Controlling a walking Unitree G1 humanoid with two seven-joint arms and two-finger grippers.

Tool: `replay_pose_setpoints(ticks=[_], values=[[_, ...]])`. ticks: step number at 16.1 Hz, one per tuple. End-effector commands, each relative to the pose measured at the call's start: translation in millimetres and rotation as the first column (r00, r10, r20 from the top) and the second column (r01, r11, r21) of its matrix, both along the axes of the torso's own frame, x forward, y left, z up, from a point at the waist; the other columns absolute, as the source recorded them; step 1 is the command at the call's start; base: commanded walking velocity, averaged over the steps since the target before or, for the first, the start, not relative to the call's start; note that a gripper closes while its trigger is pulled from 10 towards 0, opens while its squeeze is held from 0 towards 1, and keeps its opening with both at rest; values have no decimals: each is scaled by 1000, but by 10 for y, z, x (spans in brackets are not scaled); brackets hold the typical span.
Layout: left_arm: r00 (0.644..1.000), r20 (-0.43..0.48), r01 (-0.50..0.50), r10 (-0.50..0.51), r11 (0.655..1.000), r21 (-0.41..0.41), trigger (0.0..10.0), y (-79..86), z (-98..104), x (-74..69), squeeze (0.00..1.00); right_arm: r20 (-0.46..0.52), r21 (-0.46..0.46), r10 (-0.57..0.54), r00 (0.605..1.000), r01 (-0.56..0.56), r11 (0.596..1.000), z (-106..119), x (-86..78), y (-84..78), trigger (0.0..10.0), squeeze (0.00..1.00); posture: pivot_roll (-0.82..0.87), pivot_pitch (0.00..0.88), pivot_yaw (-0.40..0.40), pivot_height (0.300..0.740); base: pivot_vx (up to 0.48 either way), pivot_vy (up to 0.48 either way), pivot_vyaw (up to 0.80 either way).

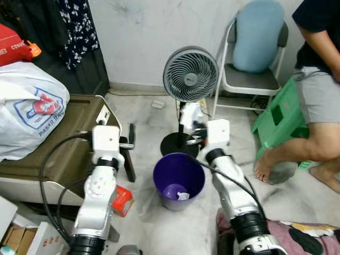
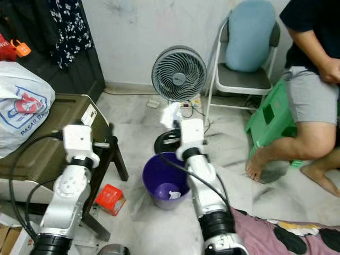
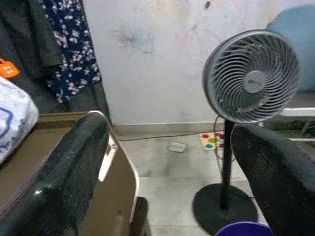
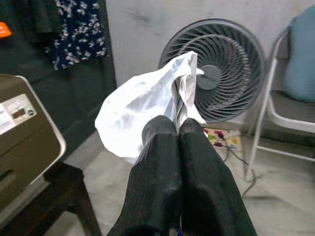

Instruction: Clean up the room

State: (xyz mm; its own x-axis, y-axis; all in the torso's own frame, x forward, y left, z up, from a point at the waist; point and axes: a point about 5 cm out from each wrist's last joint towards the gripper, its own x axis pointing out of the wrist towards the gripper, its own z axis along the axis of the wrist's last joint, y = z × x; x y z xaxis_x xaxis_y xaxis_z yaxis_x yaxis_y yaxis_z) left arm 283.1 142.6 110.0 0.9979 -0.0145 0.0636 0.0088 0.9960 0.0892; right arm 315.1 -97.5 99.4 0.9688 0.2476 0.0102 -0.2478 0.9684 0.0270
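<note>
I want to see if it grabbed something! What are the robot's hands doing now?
Left gripper: open, holding nothing.
Right gripper: closed on a crumpled white paper, above the purple bin.

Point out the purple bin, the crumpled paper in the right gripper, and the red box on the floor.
purple bin (image 1: pixel 164 178): left eye view, on its left rim.
crumpled paper (image 4: pixel 142 105): right wrist view, on its middle.
red box (image 2: pixel 109 199): right eye view, on its top face.
</note>
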Motion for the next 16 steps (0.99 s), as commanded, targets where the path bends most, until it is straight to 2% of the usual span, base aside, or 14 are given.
replay_pose_setpoints(ticks=[1, 3, 8, 10, 16], values=[[1000, 9, -9, 9, 1000, -5, 10000, 51, 31, 2, 0, -6, 14, 12, 1000, -12, 1000, 9, 5, 58, 10000, 0, 49, 0, -32, 740, 0, 0, 0], [1000, 15, 0, 0, 1000, -19, 10000, 47, 39, -3, 0, -9, 15, 12, 1000, -12, 1000, 5, 5, 56, 10000, 0, 49, 0, -33, 740, 0, 0, -547], [1000, 16, 5, -4, 1000, -24, 10000, 47, 42, -1, 0, 4, 14, 16, 1000, -16, 1000, 21, 5, 62, 10000, 0, 49, 0, -32, 740, 0, 0, 0], [1000, 18, 5, -5, 1000, -20, 10000, 51, 47, 2, 0, 11, 15, 18, 1000, -18, 1000, 32, 3, 66, 10000, 0, 50, 0, -30, 740, 272, 0, 0], [1000, 21, 7, -7, 1000, -13, 10000, 48, 49, 3, 0, 22, 24, 26, 999, -27, 999, 46, -3, 83, 10000, 0, 53, 0, -28, 740, 379, 273, 0]])
